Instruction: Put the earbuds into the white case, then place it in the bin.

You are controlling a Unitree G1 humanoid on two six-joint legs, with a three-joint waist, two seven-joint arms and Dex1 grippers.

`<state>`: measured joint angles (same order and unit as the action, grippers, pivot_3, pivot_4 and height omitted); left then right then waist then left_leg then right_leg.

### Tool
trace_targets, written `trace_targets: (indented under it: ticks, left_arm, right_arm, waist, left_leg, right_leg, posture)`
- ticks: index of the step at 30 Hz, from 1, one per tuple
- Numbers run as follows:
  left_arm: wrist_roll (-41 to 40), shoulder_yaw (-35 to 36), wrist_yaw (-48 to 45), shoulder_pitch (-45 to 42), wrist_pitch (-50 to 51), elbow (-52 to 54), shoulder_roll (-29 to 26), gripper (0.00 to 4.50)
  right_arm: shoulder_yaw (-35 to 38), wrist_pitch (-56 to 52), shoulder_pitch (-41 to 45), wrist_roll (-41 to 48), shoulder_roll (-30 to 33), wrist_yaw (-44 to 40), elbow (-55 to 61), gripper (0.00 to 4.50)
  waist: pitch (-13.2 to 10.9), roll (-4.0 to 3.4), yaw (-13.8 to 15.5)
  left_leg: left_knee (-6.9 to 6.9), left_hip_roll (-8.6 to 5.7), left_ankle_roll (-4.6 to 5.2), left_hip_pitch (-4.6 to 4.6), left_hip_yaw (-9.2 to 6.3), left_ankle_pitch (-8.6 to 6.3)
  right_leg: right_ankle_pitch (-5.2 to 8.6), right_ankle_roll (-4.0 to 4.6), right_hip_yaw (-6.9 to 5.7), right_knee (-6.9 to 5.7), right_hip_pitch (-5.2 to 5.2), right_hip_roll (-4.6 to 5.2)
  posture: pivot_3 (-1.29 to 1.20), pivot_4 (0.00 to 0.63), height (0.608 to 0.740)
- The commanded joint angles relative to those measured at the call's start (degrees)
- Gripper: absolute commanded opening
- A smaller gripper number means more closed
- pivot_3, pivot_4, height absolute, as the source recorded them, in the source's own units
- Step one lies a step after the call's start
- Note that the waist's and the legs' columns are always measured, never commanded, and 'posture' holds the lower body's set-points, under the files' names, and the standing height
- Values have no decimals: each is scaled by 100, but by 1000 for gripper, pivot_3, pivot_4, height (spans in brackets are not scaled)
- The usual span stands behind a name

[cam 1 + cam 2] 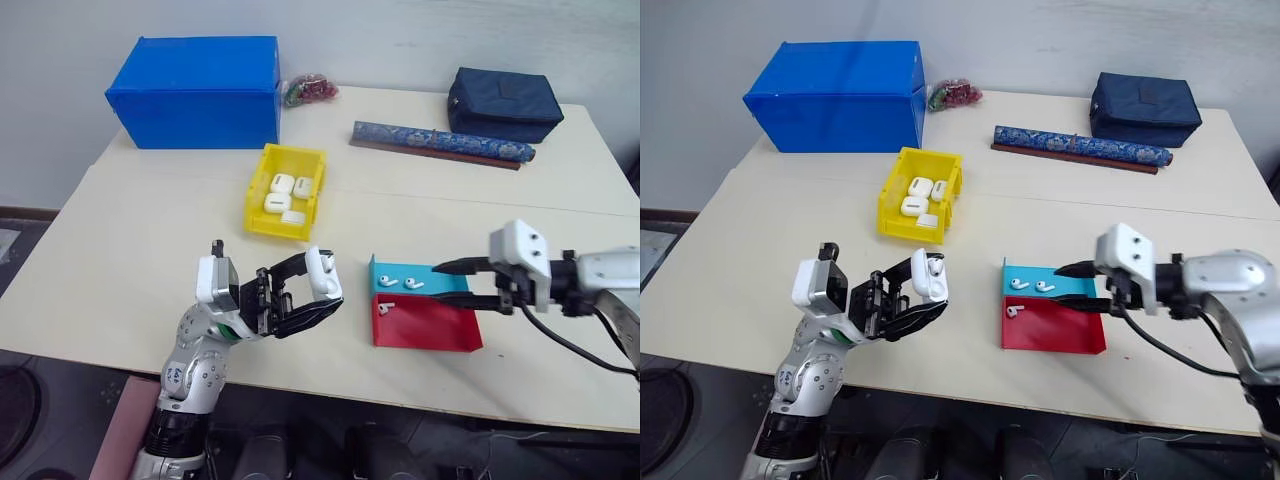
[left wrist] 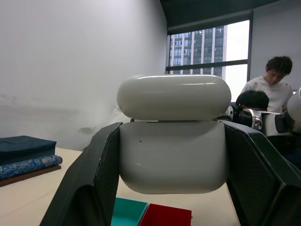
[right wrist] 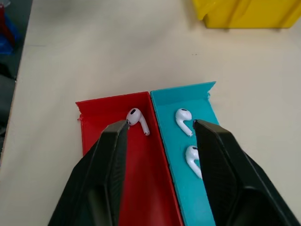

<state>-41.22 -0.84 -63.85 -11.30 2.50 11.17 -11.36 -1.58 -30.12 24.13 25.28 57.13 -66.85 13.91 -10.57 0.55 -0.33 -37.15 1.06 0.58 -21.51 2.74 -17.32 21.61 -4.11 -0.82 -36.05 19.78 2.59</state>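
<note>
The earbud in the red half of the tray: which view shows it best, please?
The right wrist view: the earbud lies large between the right gripper fingers. Both eye views show it small; the left wrist view shows just the tray.

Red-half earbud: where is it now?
In the left eye view the lone earbud lies in the tray's red half, near its left end, right of centre on the table, beside the teal half holding two more.

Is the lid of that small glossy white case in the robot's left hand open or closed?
Open. The small glossy white case, clamped in the left gripper, has its lid flipped up, one white earbud showing inside.
</note>
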Motion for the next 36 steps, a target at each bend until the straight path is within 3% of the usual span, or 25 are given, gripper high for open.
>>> trace_targets:
  ticks: [1, 6, 13, 36]
  left_arm:
    - [-17, 32, 25, 13, -63, 169, -24, 2811]
    - [-6, 56, 49, 37, -77, 160, -43, 2811]
    - [-30, 91, 113, 100, -51, 237, -96, 2811]
    - [4, 46, 265, 207, -106, 400, -146, 2811]
  right_arm:
    - [-535, -610, 559, -490, 1, 253, -46, 2229]
    - [-1365, -406, 1310, -1205, -232, 83, -580, 2229]
    - [-1964, 220, 1848, -1902, -512, -269, -1212, 2229]
    - [-2431, 1953, 2259, -3245, -1000, -1000, -2722, 2229]
  waist:
    - [0, 0, 12]
    - [0, 0, 1]
    - [0, 0, -10]
    - [0, 0, -126]
  left_leg:
    - [2, 0, 0, -1, -2, 0]
    - [3, -1, -2, -5, -13, -2]
    - [1, -1, -3, -5, -13, -1]
    - [-10, -1, -7, 2, -18, 1]
  right_leg:
    - [0, 0, -2, 0, 1, 1]
    - [0, 0, -15, 4, 1, 5]
    - [0, 0, -20, -4, 3, 5]
    - [0, 0, -28, -39, 3, 7]
  posture:
    - [0, 150, 740]
    - [0, 150, 740]
    - [0, 150, 740]
    - [0, 150, 740]
